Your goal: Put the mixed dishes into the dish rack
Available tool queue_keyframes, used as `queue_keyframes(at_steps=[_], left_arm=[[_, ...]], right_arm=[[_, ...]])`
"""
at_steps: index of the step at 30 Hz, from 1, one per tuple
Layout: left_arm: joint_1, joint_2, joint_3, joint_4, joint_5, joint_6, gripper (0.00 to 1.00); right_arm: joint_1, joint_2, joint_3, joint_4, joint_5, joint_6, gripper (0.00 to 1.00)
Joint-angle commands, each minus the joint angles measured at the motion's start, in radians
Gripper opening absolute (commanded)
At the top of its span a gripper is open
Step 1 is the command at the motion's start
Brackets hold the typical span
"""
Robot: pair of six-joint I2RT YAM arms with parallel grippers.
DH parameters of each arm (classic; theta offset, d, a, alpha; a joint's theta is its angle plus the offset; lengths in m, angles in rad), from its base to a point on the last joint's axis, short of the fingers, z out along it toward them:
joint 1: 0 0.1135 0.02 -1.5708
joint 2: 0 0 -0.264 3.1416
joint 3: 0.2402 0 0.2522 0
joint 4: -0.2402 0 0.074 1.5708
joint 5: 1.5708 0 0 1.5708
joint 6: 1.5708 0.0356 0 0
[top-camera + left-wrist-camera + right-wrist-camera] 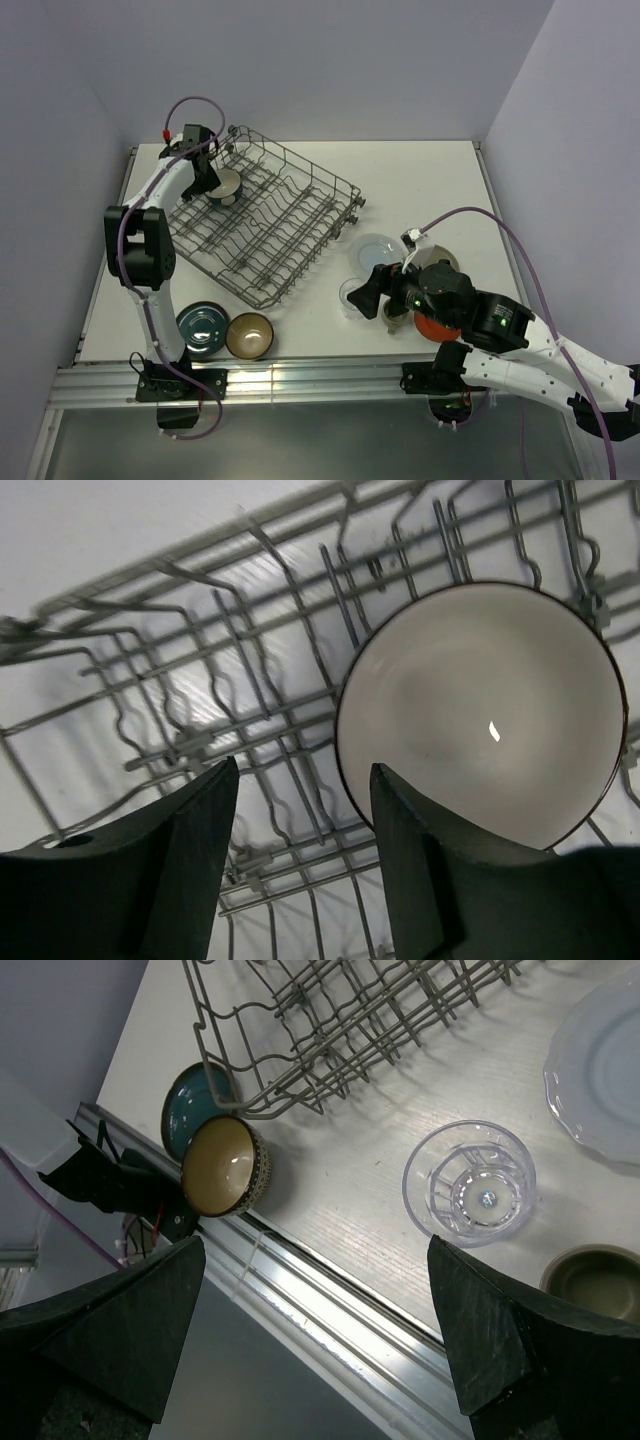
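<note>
- Over the far-left corner of the dish rack (265,225), the left end effector (303,780) hangs spread and empty.
- Cream bowl (480,710) sits inside the rack, just beside its right finger.
- Right end effector (315,1260), jaws wide and empty, hovers over the table (330,1190) near the clear glass (470,1182).
- Brown bowl (225,1165) stands at the front edge.

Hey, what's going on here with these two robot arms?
They're loading dishes into the dish rack. The left gripper is open above the rack, beside a cream bowl that sits inside it. The right gripper hangs open over the table near the clear glass. The teal dish, brown bowl and pale blue plate are on the table, outside the rack.
</note>
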State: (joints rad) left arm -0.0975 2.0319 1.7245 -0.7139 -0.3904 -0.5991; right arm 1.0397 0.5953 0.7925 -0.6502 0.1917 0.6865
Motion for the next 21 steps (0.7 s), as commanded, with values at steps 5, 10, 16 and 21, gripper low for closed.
queue_keyframes(at_steps=[5,10,16,21], left_arm=[[0.004,0.086,-0.009,0.067,0.159,-0.016,0.53],[0.021,0.114,-0.02,0.09,0.203,-0.019,0.28],[0.042,0.082,-0.034,0.106,0.243,-0.025,0.0],[0.047,-0.088,-0.068,0.125,0.298,-0.036,0.0]], right_arm=[[-0.007,0.009,0.013,0.03,-0.001,-0.004,1.0],[-0.007,0.023,0.019,0.032,0.002,-0.004,1.0],[-0.007,0.05,0.036,0.029,0.0,0.004,1.0],[-0.007,0.102,0.1,0.03,-0.005,-0.011,1.0]])
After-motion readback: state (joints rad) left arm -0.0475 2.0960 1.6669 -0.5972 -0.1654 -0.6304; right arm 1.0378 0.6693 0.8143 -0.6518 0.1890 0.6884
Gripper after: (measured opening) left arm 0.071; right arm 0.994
